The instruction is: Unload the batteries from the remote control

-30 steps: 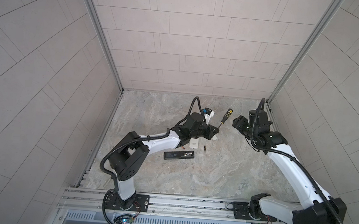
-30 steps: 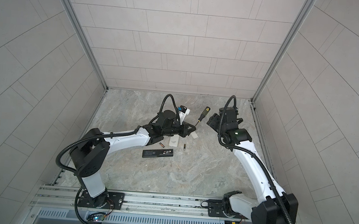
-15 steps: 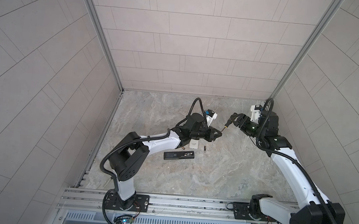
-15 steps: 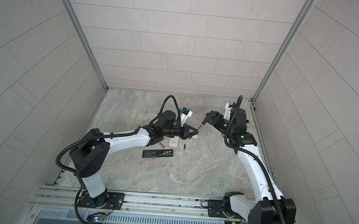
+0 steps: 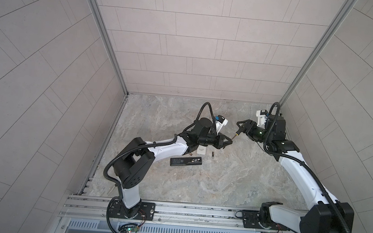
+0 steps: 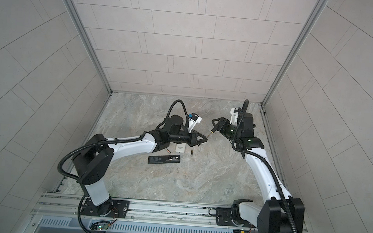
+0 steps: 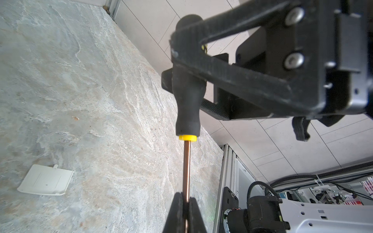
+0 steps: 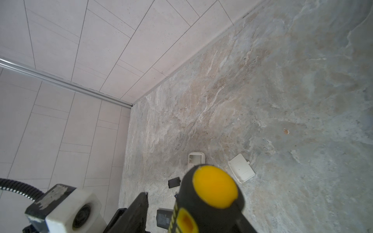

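Your left gripper [image 7: 186, 202] is pinched tight on the copper-toned shaft of the screwdriver [image 7: 188, 100], well below the yellow collar, and holds it off the stone floor [image 6: 198, 180]. Your right gripper [image 5: 241, 127] sits around the black handle with its jaws apart. In the left wrist view one finger lies across the handle, while the right wrist view shows a gap between a finger [image 8: 139, 211] and the yellow-capped butt. Both grippers touch only the screwdriver.

One battery [image 6: 191, 154] lies loose on the floor just beside the white remote [image 6: 181, 149]. A second battery [image 6: 168, 151] lies on that remote's other side, by your left arm [image 6: 132, 145]. The black remote [image 6: 164, 160] lies near both, its battery bay too small to read.
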You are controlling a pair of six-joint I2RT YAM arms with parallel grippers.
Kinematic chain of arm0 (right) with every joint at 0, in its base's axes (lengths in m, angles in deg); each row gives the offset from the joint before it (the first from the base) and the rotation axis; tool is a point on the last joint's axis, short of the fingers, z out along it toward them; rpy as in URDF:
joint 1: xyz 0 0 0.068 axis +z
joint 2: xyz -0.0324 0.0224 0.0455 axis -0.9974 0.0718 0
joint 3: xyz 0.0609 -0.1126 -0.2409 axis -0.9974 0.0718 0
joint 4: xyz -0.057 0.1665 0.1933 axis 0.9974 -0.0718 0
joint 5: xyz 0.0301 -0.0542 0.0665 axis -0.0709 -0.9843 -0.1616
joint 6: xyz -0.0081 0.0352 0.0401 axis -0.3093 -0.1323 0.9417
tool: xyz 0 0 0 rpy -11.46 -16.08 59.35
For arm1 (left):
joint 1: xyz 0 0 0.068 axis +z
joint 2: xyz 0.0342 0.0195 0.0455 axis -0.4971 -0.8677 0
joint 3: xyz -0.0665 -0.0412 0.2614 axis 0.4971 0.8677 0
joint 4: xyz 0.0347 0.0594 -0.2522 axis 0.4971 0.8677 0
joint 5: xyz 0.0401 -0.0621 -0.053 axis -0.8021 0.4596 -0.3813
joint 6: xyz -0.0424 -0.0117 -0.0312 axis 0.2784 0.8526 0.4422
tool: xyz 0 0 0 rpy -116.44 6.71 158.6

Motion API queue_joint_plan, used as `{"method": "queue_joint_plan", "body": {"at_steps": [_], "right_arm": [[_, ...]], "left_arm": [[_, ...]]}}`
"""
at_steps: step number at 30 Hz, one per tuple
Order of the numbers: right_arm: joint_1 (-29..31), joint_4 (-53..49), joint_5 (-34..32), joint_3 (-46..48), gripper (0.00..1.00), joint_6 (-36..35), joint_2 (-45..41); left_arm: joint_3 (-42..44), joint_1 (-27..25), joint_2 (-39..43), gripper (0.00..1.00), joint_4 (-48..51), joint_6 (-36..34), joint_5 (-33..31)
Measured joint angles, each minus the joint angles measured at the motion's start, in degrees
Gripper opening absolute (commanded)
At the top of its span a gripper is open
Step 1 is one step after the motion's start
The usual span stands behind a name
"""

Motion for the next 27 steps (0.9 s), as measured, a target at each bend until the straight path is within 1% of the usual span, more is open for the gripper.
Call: {"method": "queue_joint_plan", "body": {"at_steps": [4, 7, 9, 10, 11, 12, 15, 18, 19, 20, 23, 27], "right_arm": [[-0.87, -0.26, 1.33, -0.11, 0.35, 0.31, 1.09], [-0.96, -0.15, 3.98, -0.42, 0.25, 1.75, 1.16], [-0.98, -0.68, 4.94, -0.81, 0.23, 1.79, 1.14], [-1.09, -0.87, 5.14, -0.92, 0.22, 1.79, 1.14], [-1.11, -0.98, 5.18, -0.94, 0.21, 1.79, 1.16], [-1.11, -1.11, 5.27, -0.94, 0.21, 1.75, 1.16], [-1.57, -2.19, 4.26, -0.94, 0.20, 0.57, 1.16], [-1.66, -2.40, 2.19, -0.90, 0.18, 0.22, 0.70], [-1.51, -2.38, 1.46, -0.81, 0.18, 0.20, 0.37], [-1.14, -1.86, 0.39, -0.35, 0.18, 0.22, -0.39], [1.38, 0.70, -3.45, 2.67, 0.18, 0.28, -4.11], [9.57, 4.68, -12.04, 7.65, 0.15, -0.94, -9.86]], "left_arm": [[0.00, 0.02, 0.72, 0.00, 0.83, 0.02, 0.74], [0.00, 0.20, 0.79, 0.00, 1.68, -0.07, 1.20], [-0.02, 0.04, 0.81, 0.00, 1.99, -0.07, 1.42], [-0.09, 0.11, 0.81, 0.04, 2.03, -0.11, 1.51], [-0.15, 0.20, 0.81, 0.17, 2.36, -0.37, 1.60], [-0.37, 0.26, 0.83, 0.26, 2.99, -1.01, 1.57], [-1.05, 0.83, 2.10, 0.44, 6.97, -2.80, -0.37], [-1.05, 2.84, 5.86, 0.53, 13.14, -5.38, -4.50], [-1.05, 3.67, 7.52, 0.57, 15.47, -6.40, -6.29], [-1.05, 4.50, 9.42, 0.64, 18.03, -7.45, -8.26], [-1.03, 6.84, 15.47, 0.68, 26.51, -9.79, -15.67], [-0.46, 9.42, 21.97, 0.70, 38.14, -10.34, -24.90]]}}
